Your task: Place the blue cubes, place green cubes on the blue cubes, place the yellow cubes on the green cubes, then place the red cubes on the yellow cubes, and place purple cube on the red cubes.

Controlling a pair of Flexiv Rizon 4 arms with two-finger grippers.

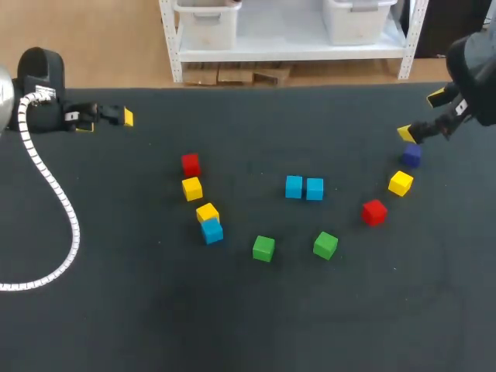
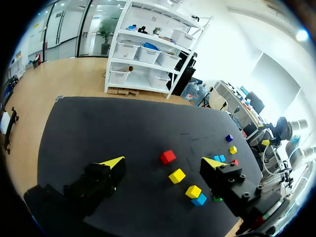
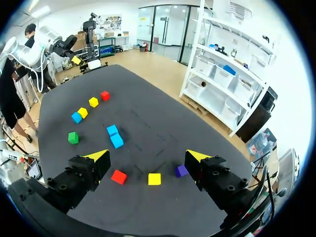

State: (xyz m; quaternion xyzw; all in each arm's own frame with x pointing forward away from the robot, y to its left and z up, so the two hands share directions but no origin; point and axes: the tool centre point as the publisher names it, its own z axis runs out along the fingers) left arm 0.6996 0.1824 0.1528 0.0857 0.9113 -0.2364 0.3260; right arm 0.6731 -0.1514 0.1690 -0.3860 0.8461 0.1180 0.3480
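two blue cubes (image 1: 303, 188) sit just apart, side by side, near the middle of the tabletop (image 1: 116, 310). a third blue cube (image 1: 211, 231) lies to our left of them, touching a yellow cube (image 1: 207, 212). from there a second yellow cube (image 1: 192, 188) and a red cube (image 1: 191, 163) run in a line toward the far edge. nearer us than the blue pair lie the left green cube (image 1: 263, 248) and the right green cube (image 1: 325, 245), apart from each other. on our right a second red cube (image 1: 373, 211), a third yellow cube (image 1: 401, 183) and the purple cube (image 1: 411, 156) curve toward the far corner. every cube rests on the tabletop itself. our right end effector (image 1: 419, 116) hangs just beyond the purple cube, fingers wide, holding nothing. our left end effector (image 2: 163, 161) is at the far left edge, well apart from the cubes, also wide and holding nothing.
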